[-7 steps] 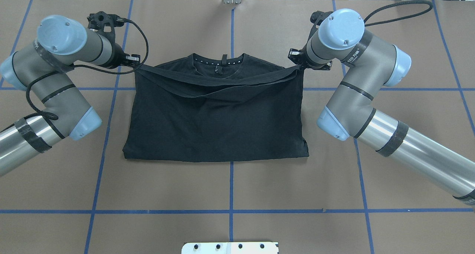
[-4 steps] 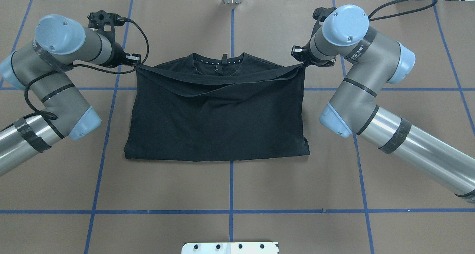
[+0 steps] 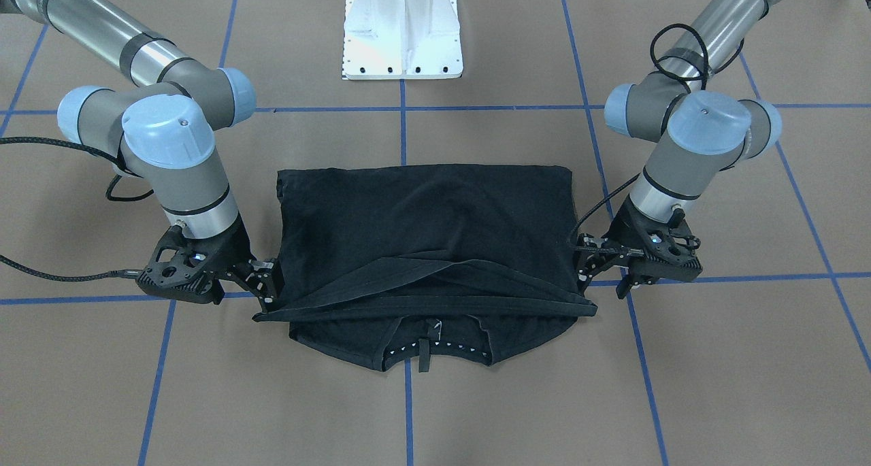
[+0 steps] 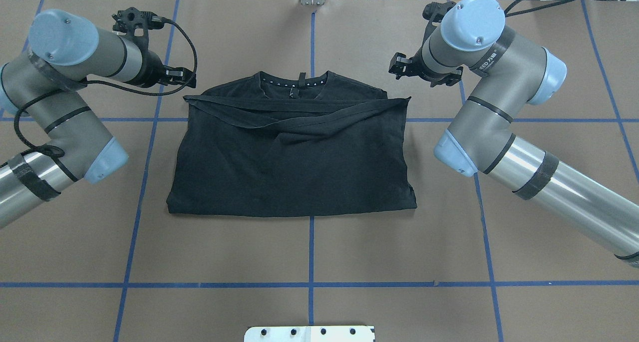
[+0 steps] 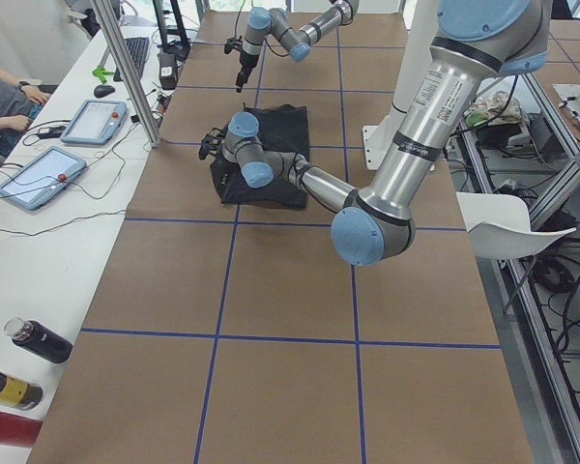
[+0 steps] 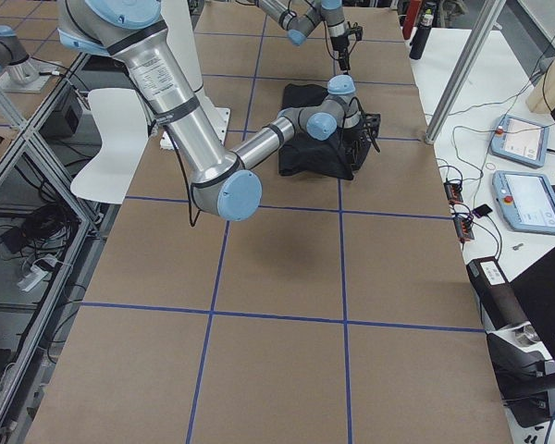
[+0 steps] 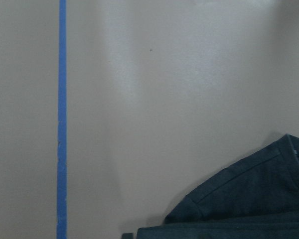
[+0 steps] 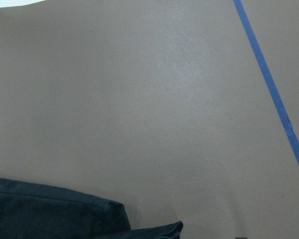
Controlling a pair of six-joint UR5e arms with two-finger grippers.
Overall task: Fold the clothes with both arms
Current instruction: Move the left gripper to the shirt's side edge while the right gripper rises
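Observation:
The black T-shirt (image 4: pixel 294 167) lies plain side up on the brown table, folded, its hem band (image 4: pixel 299 110) lying across it just below the collar (image 4: pixel 294 82). The print is hidden. It also shows in the front-facing view (image 3: pixel 422 214). My left gripper (image 4: pixel 185 77) is open and empty, just off the shirt's far left corner and clear of the cloth. My right gripper (image 4: pixel 398 65) is open and empty, just off the far right corner. In the front-facing view the left gripper (image 3: pixel 586 262) and right gripper (image 3: pixel 267 286) flank the hem ends. Both wrist views show only a shirt corner (image 7: pixel 254 199) (image 8: pixel 50 214) on bare table.
The white pedestal base (image 3: pixel 401 37) stands at the robot's side of the table. Blue tape lines (image 4: pixel 310 262) cross the brown table. A side table with tablets (image 5: pixel 77 121) and bottles (image 5: pixel 39 340) runs along the far edge, where a person (image 5: pixel 0 87) sits.
Both grippers have let go of the hem corners and risen slightly. The hem, held taut before, has dropped flat onto the shirt.

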